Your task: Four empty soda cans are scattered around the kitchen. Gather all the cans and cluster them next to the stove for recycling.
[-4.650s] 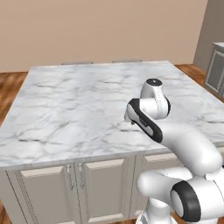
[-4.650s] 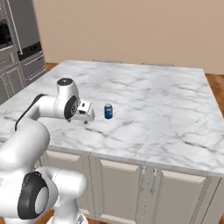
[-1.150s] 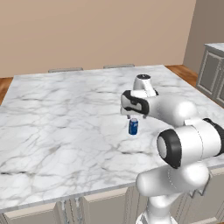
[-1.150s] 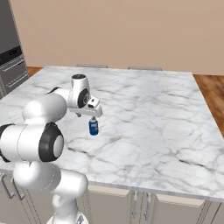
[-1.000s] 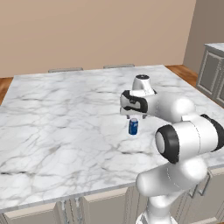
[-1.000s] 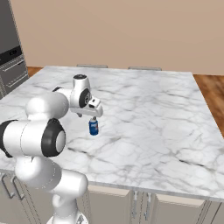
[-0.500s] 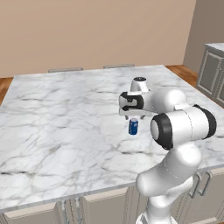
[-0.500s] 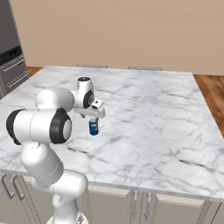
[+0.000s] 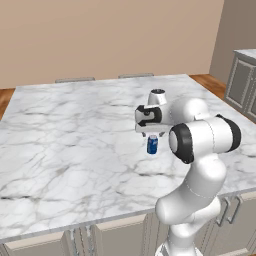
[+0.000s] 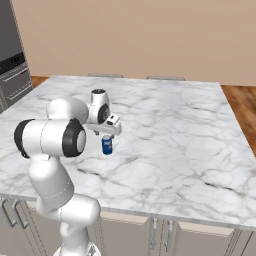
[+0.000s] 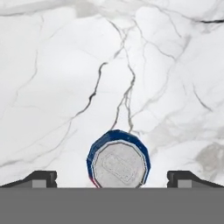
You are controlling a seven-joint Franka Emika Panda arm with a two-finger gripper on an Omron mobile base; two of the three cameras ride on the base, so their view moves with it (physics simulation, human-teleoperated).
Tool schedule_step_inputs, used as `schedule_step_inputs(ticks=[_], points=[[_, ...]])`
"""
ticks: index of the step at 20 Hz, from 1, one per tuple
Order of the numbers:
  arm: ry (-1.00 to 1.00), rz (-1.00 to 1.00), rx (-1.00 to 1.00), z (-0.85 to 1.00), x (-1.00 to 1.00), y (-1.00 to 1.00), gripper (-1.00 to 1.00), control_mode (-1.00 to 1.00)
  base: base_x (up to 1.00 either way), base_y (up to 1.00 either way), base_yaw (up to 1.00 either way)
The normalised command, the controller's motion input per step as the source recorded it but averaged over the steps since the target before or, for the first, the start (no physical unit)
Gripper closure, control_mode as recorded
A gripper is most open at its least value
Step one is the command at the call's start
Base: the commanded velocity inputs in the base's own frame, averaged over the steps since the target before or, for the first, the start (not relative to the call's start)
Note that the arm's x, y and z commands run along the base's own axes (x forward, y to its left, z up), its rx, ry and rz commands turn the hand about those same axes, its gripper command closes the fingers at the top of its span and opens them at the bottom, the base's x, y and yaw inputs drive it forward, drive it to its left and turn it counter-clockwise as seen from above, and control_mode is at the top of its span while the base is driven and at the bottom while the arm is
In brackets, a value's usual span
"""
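Note:
A small blue soda can (image 9: pixel 152 144) with a silvery top stands upright on the white marble island counter (image 9: pixel 75 130). It is also in the right base view as the can (image 10: pixel 107 145), and the hand view looks straight down on the can (image 11: pixel 118 159). My gripper (image 9: pixel 152 134) hangs directly above it, pointing down, also seen from the right as the gripper (image 10: pixel 106 134). The two dark fingertips (image 11: pixel 40 177) stand wide apart on either side of the can's top, open and not touching it. The stove and the other cans are out of view.
Peach walls close the far side of the island. Grey-beige cabinets (image 9: pixel 241 82) stand at the far right, and a dark appliance front (image 10: pixel 12 65) at the far left of the right base view. Island cabinet doors (image 9: pixel 120 235) run below the counter's near edge.
The base drove closer to the island since the oldest frames. Over the last second the hand has come down a little over the blue can, which has not moved.

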Motion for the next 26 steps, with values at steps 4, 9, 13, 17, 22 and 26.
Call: schedule_step_inputs(ticks=[4, 9, 13, 17, 22, 26], points=[[0.01, -0.01, 0.0, -0.14, 0.02, -0.07, -1.0, -1.0, 0.0, 0.0, 0.0], [0.0, -0.01, 0.0, -0.18, 0.0, -0.03, -1.0, -1.0, 0.0, 0.0, 0.0], [0.0, -0.01, 0.0, -0.17, 0.0, 0.0, -1.0, -1.0, 0.0, 0.0, 0.0], [0.0, -0.02, 0.0, -0.07, 0.0, 0.0, -1.0, -1.0, 0.0, 0.0, 0.0], [0.0, -0.03, 0.0, -0.04, -0.03, 0.0, -1.0, -1.0, 0.0, 0.0, 0.0], [0.0, -0.03, 0.0, -0.05, -0.02, 0.0, -1.0, -1.0, 0.0, 0.0, 0.0]])
